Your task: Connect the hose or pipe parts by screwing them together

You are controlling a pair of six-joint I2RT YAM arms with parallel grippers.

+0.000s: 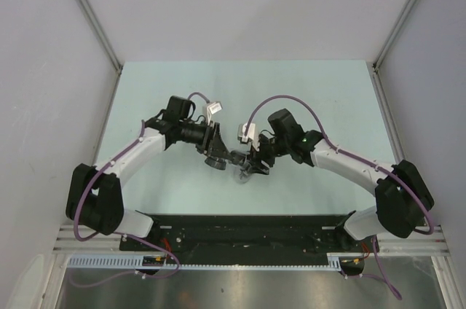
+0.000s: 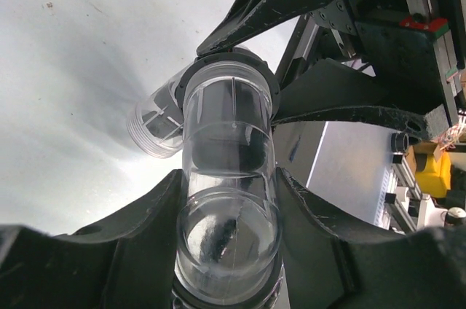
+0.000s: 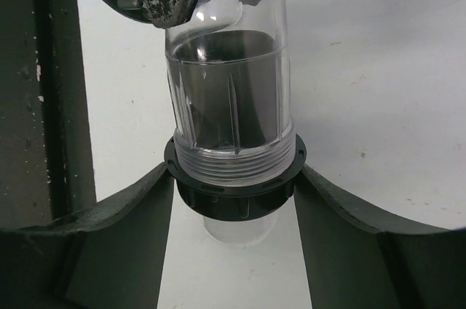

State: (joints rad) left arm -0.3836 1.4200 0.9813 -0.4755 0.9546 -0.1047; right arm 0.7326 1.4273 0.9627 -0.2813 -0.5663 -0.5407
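Two clear plastic pipe parts (image 1: pixel 239 157) meet end to end above the middle of the table, between both grippers. My left gripper (image 2: pixel 229 178) is shut on a clear tube (image 2: pixel 229 149). My right gripper (image 3: pixel 234 170) is shut on a black nut ring (image 3: pixel 234 186) seated on the tube's threaded end (image 3: pixel 233 157). Several threads show above the ring, and a short clear stub (image 3: pixel 237 227) sticks out below it. In the top view the left gripper (image 1: pixel 218 156) and the right gripper (image 1: pixel 253 162) face each other closely.
The pale green table (image 1: pixel 160 90) has white walls on three sides. A black rail with the arm bases (image 1: pixel 240 232) runs along the near edge. Purple cables (image 1: pixel 291 101) loop over both arms.
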